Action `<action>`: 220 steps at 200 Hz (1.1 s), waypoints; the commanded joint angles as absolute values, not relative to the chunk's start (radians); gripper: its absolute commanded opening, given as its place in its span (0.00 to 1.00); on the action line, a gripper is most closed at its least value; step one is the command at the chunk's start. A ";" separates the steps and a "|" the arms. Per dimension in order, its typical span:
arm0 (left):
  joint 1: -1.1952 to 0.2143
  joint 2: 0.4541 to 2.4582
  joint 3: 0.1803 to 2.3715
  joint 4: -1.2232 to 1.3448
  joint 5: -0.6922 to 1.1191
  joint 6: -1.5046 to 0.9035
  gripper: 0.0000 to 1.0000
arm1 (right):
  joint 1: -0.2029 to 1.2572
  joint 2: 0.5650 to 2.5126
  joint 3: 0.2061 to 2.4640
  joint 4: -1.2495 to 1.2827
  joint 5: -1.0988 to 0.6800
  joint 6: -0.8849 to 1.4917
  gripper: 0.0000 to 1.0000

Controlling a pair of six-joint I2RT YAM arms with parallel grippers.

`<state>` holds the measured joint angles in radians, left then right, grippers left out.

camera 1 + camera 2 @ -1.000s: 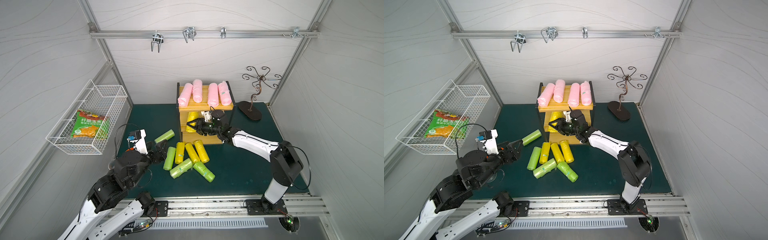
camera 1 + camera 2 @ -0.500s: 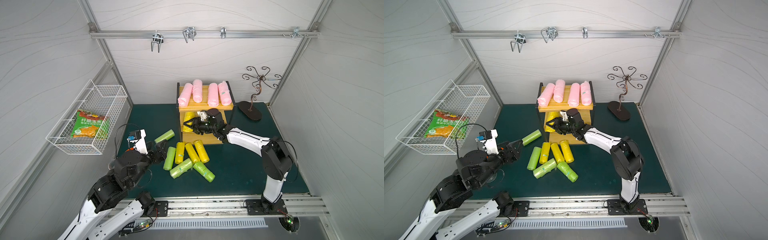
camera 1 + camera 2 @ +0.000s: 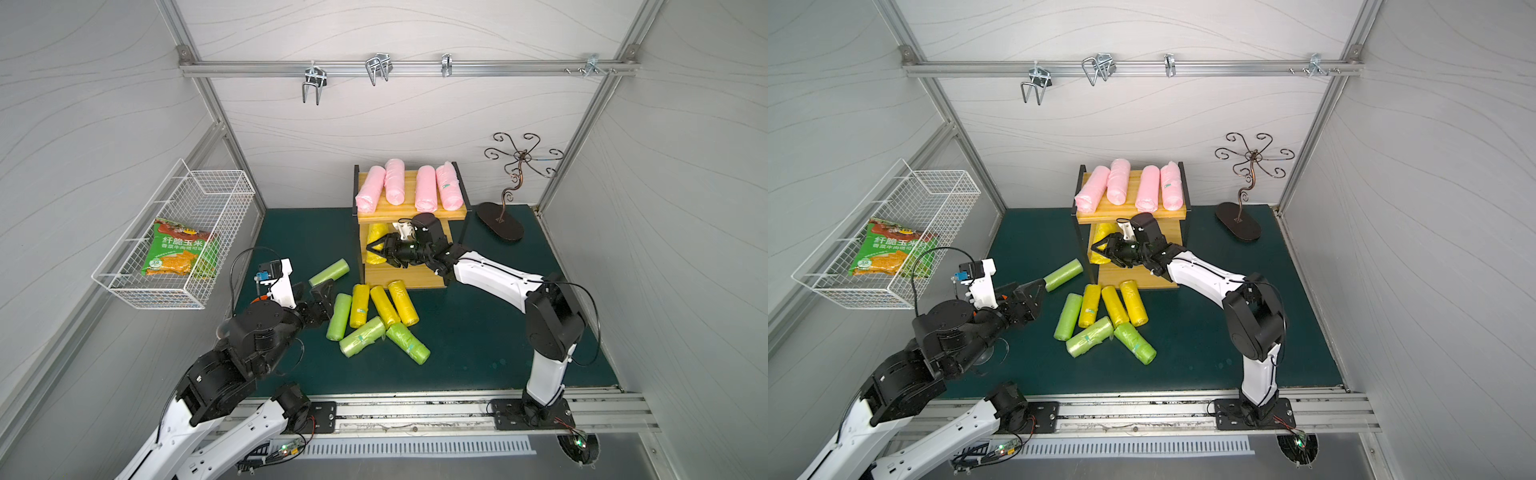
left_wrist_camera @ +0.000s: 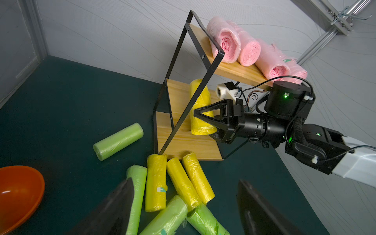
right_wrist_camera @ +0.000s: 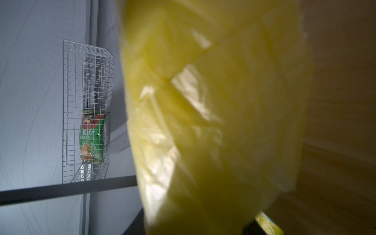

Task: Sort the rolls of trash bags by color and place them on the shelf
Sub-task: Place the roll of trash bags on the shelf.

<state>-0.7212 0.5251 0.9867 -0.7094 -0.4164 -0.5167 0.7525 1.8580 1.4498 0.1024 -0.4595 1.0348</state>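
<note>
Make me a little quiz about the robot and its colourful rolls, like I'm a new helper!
1. True or false: the four pink rolls lie on the shelf's top tier.
2. How many green rolls lie on the table?
3. What do the right gripper's jaws stand around? A) a cup B) a yellow roll C) nothing

Key: 1 true; 2 four; 3 B.
</note>
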 commanded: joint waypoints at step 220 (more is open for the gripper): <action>-0.721 0.526 0.960 -0.683 -0.434 -0.520 0.84 | 0.731 1.882 1.489 0.008 -0.477 0.946 0.59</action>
